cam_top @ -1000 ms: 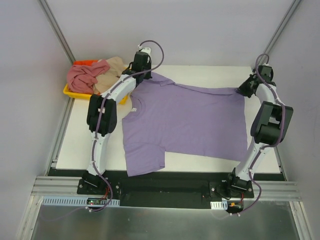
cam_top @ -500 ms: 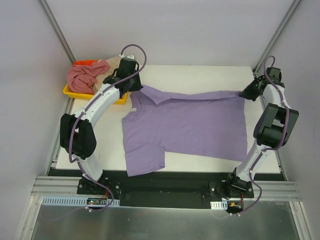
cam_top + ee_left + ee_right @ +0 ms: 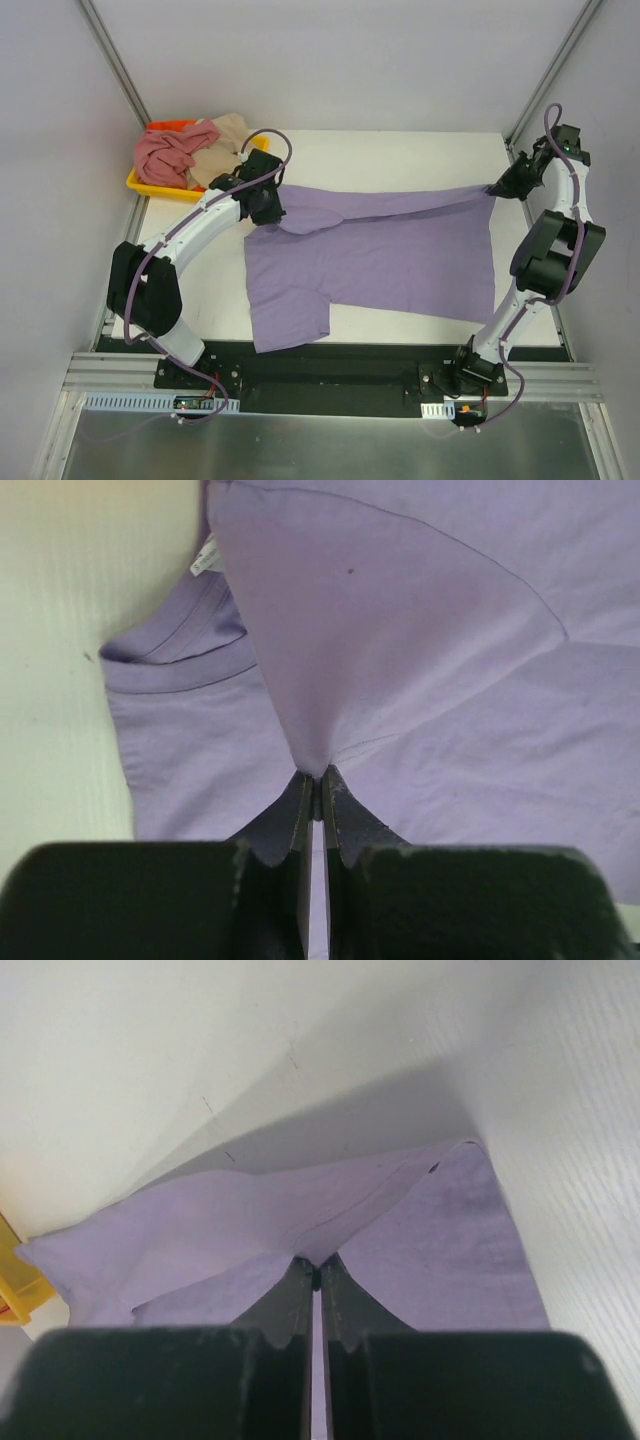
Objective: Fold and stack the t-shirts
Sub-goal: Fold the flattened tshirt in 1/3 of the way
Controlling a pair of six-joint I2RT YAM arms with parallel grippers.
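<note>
The lavender t-shirt [image 3: 380, 255] lies spread on the white table, its far edge lifted and partly folded toward the near side. My left gripper [image 3: 270, 207] is shut on the shirt's far left sleeve, seen in the left wrist view [image 3: 316, 777] pinching a fold of purple cloth [image 3: 380, 630]. My right gripper [image 3: 497, 188] is shut on the far right hem corner, seen in the right wrist view [image 3: 317, 1265] with the cloth [image 3: 200, 1230] stretched between. The pink t-shirt [image 3: 168, 152] and the beige t-shirt [image 3: 222, 135] lie bunched in the tray.
A yellow tray [image 3: 150, 186] stands at the table's far left corner with an orange edge behind it. The white table [image 3: 400, 150] ends at a black strip near the arm bases. Grey walls and metal posts close in both sides.
The left gripper has pulled the shirt's far edge toward the near side, folding it over. The left arm swung down and left; the right arm rose and reached further right.
</note>
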